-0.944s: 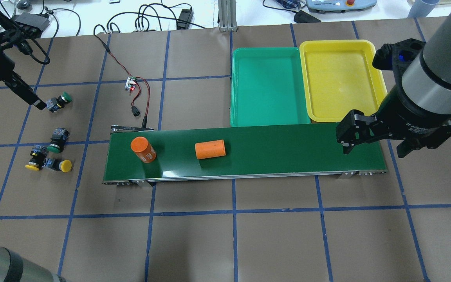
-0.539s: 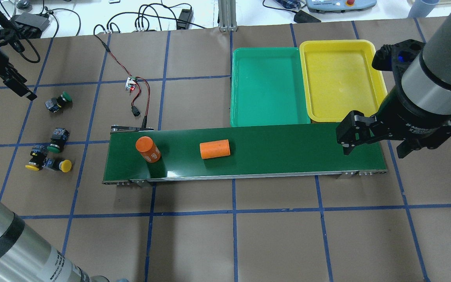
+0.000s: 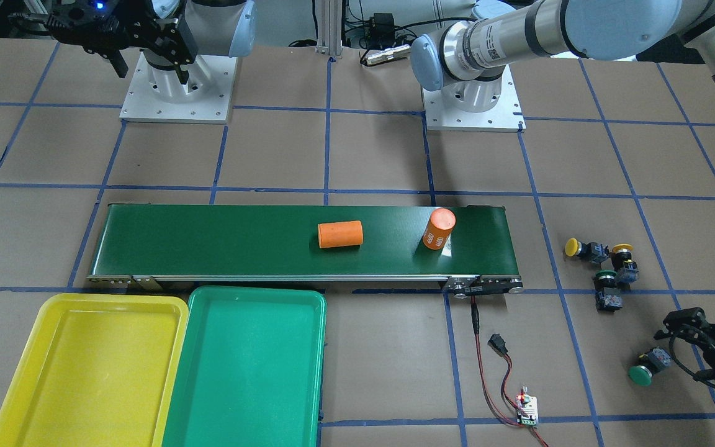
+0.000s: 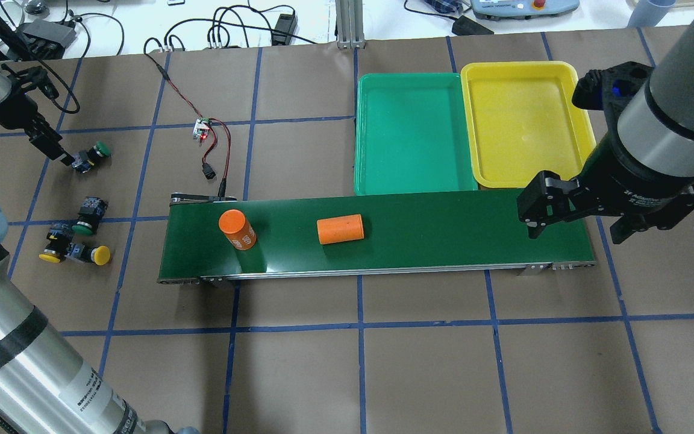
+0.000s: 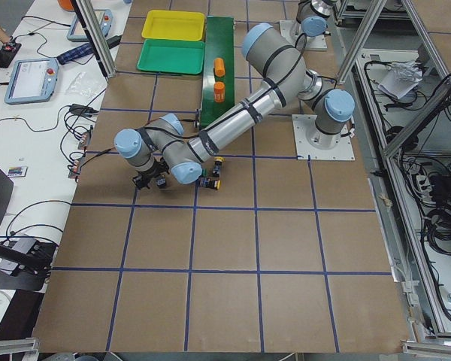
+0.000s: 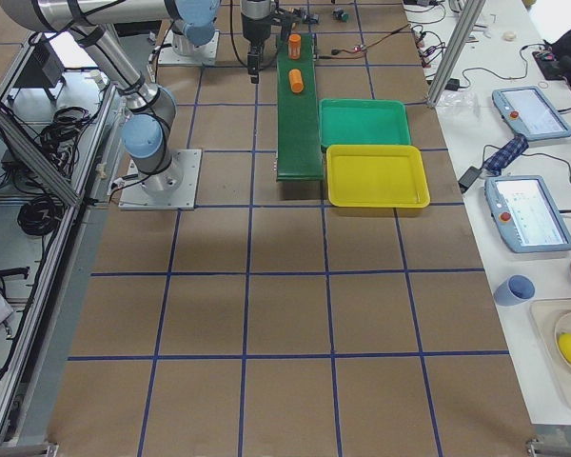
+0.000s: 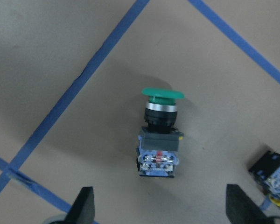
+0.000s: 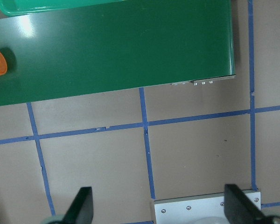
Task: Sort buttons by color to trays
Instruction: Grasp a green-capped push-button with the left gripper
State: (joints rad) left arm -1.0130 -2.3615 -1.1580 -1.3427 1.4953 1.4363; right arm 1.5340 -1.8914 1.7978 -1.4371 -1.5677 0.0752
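A green-capped button (image 4: 91,155) lies on its side at the far left of the table. My left gripper (image 4: 61,155) is open right beside it. In the left wrist view the button (image 7: 159,140) lies just ahead of the gap between the spread fingertips (image 7: 84,205). Another green button (image 4: 87,217) and two yellow buttons (image 4: 52,246) (image 4: 96,255) lie close together nearer the robot. The green tray (image 4: 413,132) and the yellow tray (image 4: 525,120) stand empty side by side. My right gripper (image 4: 537,211) is open and empty above the conveyor's right end.
A long dark-green conveyor belt (image 4: 443,229) carries an upright orange cylinder (image 4: 237,229) and a lying one (image 4: 340,229). A small circuit board with red and black wires (image 4: 202,129) lies beyond the belt's left end. Cables and controllers line the far table edge.
My left gripper came down beside the green button. Both orange cylinders moved right along the belt. The right arm has not moved.
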